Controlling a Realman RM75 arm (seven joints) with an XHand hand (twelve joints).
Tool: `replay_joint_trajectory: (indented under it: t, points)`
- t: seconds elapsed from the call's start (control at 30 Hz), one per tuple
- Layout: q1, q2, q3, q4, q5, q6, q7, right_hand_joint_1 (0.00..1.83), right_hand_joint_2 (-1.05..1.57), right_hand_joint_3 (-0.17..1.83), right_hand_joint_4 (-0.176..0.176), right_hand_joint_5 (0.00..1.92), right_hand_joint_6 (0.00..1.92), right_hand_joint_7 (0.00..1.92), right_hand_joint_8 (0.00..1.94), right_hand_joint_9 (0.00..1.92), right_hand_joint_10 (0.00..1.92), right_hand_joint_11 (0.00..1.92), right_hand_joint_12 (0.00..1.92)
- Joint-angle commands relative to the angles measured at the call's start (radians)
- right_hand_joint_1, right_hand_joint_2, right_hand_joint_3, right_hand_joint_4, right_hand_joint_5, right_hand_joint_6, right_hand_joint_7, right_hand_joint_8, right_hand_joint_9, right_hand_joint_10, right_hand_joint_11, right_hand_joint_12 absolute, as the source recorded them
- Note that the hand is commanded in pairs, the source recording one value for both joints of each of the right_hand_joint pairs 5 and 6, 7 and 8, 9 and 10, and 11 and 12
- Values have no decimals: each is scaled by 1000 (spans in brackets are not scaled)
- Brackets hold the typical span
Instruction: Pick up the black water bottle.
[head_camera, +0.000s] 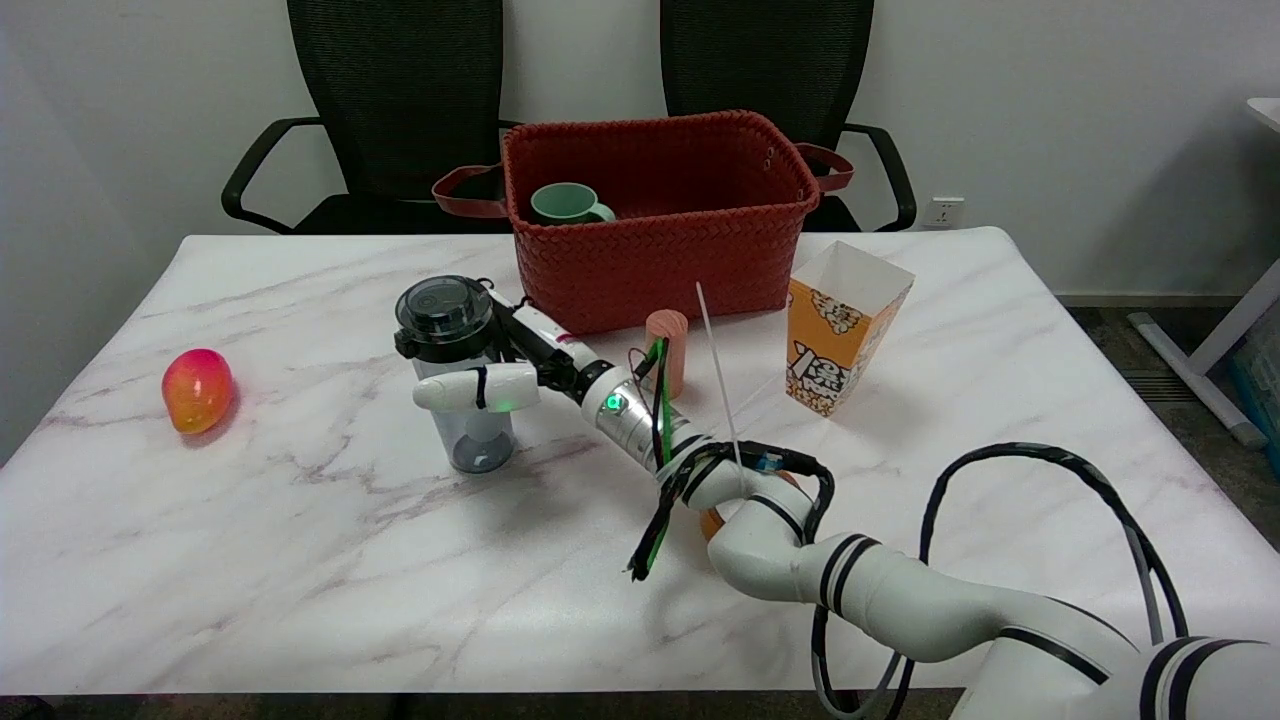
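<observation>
The black water bottle (455, 375) is gripped upright by the right hand (500, 375) on the marble tabletop (300, 560), near a red woven basket (660, 250).

Right arm (900, 590) enters from lower right, elbow bent low, forearm angled up-left across the table. Wrist shows a green light. Right hand (505, 370) wrapped around the water bottle (455, 375), thumb lying across its front, remaining fingers behind it.

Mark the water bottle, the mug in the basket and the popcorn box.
water bottle (444, 318), head view, on its black lid.
green mug (565, 204), head view, on its rim.
popcorn box (826, 352), head view, on its printed front face.
</observation>
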Motion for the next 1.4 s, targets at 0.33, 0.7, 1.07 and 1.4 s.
replay_joint_trajectory:
  t: [0.33, 0.7, 1.07, 1.4]
  points:
    - [-24, 0, -1, 30, 5, 2, 40, 743, 538, -175, 0, 130, 130, 231, 231, 264, 264, 350, 350]
    - [-30, 1, -1, 41, 6, 2, 49, 759, 528, -175, 0, 214, 214, 329, 329, 343, 343, 330, 330]
    - [-33, 3, -1, 47, 4, 1, 49, 773, 508, -175, 0, 225, 225, 394, 394, 400, 400, 359, 359]
    - [-33, 1, -1, 52, 5, -7, 49, 813, 489, -175, 0, 279, 279, 741, 741, 521, 521, 346, 346]
